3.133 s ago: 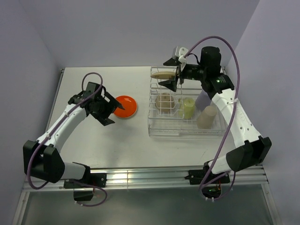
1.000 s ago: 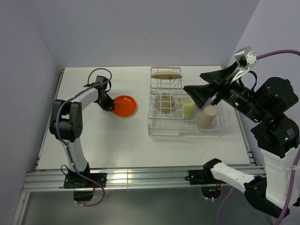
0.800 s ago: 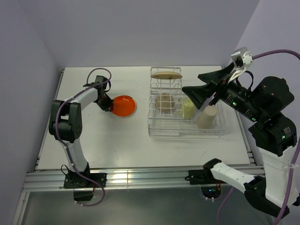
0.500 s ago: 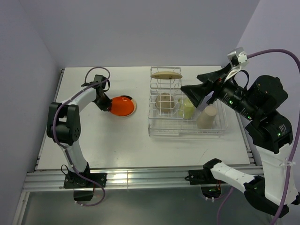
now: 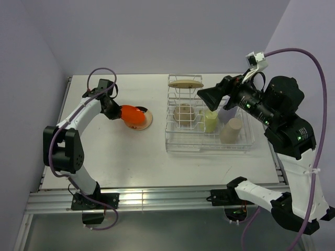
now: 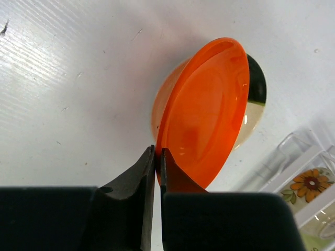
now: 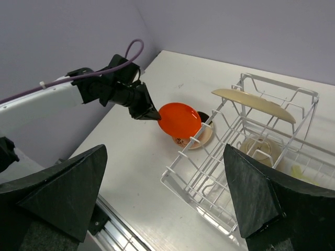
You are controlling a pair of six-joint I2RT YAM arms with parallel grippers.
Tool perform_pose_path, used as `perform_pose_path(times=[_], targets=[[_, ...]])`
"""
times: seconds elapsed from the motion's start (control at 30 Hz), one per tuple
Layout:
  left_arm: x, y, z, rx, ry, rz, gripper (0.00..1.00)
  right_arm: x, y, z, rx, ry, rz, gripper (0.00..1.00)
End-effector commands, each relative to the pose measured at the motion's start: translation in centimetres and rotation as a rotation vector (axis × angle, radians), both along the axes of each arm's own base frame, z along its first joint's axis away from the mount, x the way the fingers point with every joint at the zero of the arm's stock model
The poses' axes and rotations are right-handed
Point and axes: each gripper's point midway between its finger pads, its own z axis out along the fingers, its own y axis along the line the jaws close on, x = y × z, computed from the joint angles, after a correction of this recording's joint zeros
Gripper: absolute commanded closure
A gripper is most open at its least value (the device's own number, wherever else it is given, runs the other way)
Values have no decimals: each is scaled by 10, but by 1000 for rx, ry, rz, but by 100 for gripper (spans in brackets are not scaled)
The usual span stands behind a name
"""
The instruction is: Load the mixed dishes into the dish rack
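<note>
The orange plate (image 5: 132,115) has come up off the desk (image 5: 131,162) and now hangs tilted on edge. Its rim is pinched at its 9 o'clock side by the almost closed left gripper (image 6: 157,162). A tan disc (image 5: 146,122) lies on the desk just beneath it. The dish rack (image 5: 209,142) stands at 3 o'clock from the plate. The right gripper (image 5: 208,97) is raised over the rack, spread wide and empty.

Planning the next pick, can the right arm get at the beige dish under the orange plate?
Probably not cleanly: the left gripper holds the orange plate tilted just over the beige dish.
</note>
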Motion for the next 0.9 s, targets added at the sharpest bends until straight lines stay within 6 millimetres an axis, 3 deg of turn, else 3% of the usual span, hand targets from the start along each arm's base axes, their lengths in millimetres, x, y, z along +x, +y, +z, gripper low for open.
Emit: perform_pose_path(times=[0.0, 0.2, 0.3, 0.33, 0.57, 0.77, 0.87], targets=[[-2, -1, 25, -32, -60, 23, 100, -2, -2, 12, 39, -16, -15, 0], [-1, -3, 66, -66, -132, 31, 100, 0, 6, 8, 26, 69, 6, 0], [-8, -2, 96, -75, -162, 40, 100, -5, 12, 12, 11, 79, 56, 0], [-12, -2, 115, -89, -196, 44, 100, -11, 20, 17, 2, 67, 124, 0], [-53, 2, 206, -138, -365, -1, 100, -20, 47, 25, 54, 92, 276, 0], [-100, -18, 289, -280, -604, -152, 100, -27, 69, 20, 108, 164, 349, 0], [-131, -29, 312, -349, -698, -250, 100, -30, 83, 12, 109, 216, 383, 0]])
